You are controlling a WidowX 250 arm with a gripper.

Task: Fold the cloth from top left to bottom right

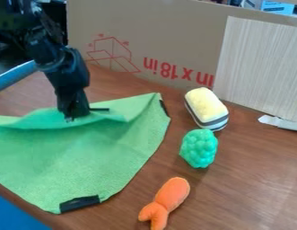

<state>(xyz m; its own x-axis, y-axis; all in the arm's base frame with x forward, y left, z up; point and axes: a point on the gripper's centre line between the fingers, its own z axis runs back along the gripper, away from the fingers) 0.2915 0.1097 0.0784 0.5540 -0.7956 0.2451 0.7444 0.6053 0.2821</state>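
The gripper [72, 117] hangs at the upper left, pointing down at the top edge of the green cloth [85, 157]. It is shut on the cloth near that edge, where the fabric is bunched and rippled on both sides of it. A short dark strip sticks out just right of the gripper. The rest of the cloth spreads over the left half of the table, with black patches at its right corner and its bottom corner.
Right of the cloth, a yellow-and-white plush block [206, 108], a green bumpy toy [199, 148] and an orange toy [165, 203] lie on the brown table [252, 179]. Cardboard [156, 36] stands behind. Something blue [15, 215] shows at the bottom left.
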